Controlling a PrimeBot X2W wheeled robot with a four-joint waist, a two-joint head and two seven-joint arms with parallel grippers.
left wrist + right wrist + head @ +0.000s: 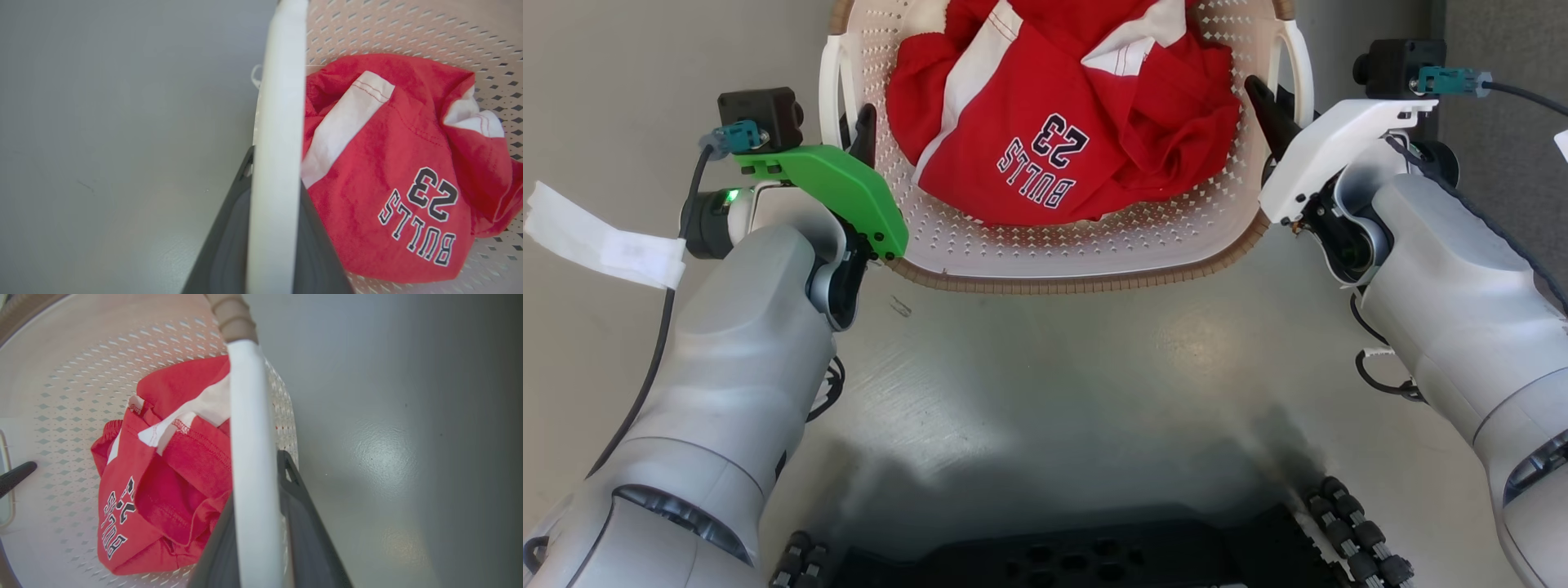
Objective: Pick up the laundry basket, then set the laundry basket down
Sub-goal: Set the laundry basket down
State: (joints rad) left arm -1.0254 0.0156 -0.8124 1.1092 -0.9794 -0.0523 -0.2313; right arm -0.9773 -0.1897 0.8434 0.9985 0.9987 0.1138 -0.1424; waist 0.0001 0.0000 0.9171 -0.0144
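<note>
The laundry basket (1062, 282), cream with perforated walls and a brown rim, sits between my two grippers and holds a crumpled red and white jersey (1054, 106). My left gripper (854, 126) is at the basket's white left handle (832, 82). In the left wrist view that handle (278, 143) runs between the dark fingers, which press on both sides of it. My right gripper (1278, 102) is shut the same way on the right handle (253, 437). Whether the basket rests on the floor or hangs above it, I cannot tell.
Grey glossy floor (1054, 392) spreads around and below the basket. My black wheeled base (1078, 559) lies at the bottom edge. A white tape tag (605, 237) hangs from the left arm's cable. A grey wall or panel (1503, 49) stands at the far right.
</note>
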